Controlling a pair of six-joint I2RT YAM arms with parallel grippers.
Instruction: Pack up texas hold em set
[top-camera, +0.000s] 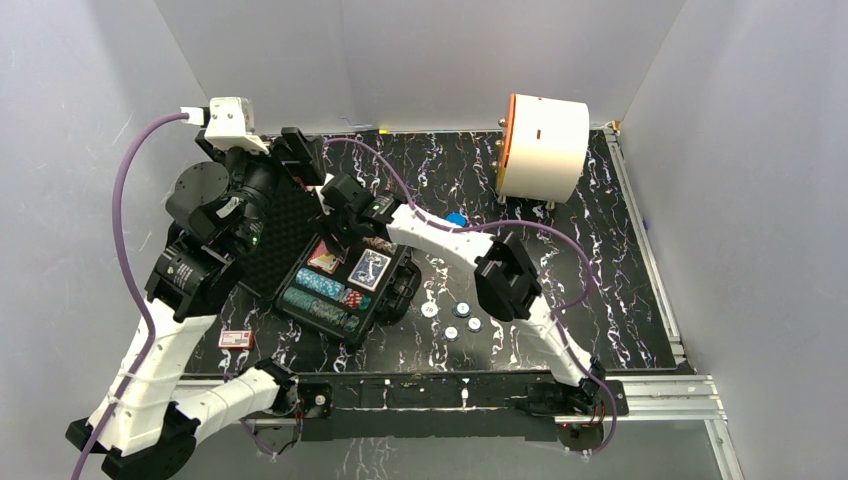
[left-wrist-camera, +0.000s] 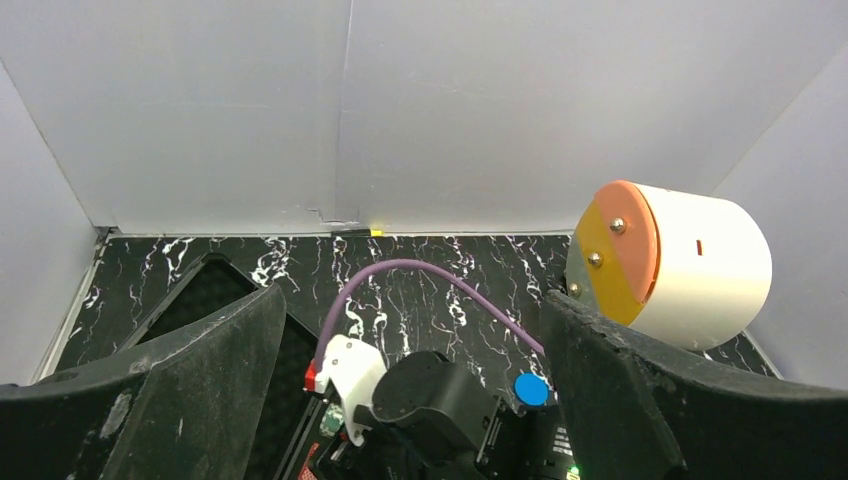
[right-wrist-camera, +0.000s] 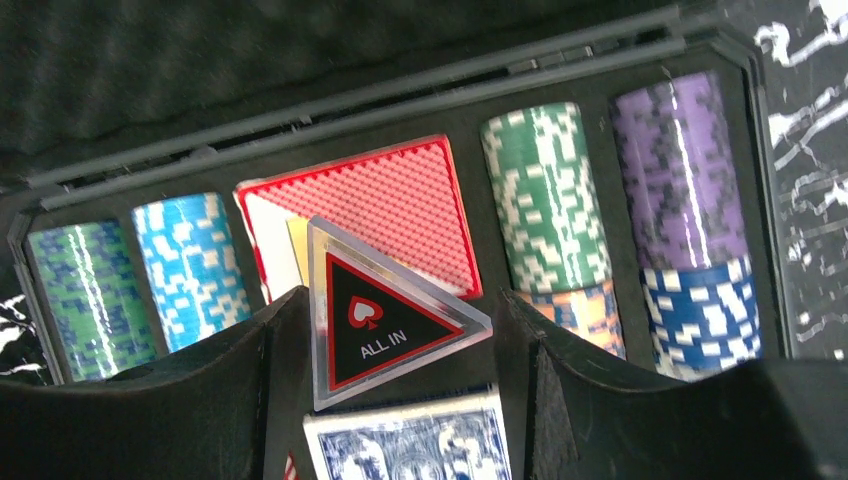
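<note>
The right fingers are set partway apart and are closed on a clear triangular token marked ALL IN, which is gripped by its two sides. Directly beneath these fingers the open black case is seen. A red deck lies just beyond the token, partly covered by it, and a blue deck is on the wrist side. Chips are stacked in slots on both sides of the fingers: green and light blue to the left, green, purple, orange and dark blue to the right. The left fingers are spread wide, with nothing gripped, high above the tabletop. A white cylinder is seen ahead of them, to the right. A lone blue chip lies below them, just inside the right-hand finger. Four round buttons are laid on the tabletop, well apart from both pairs of fingers.
</note>
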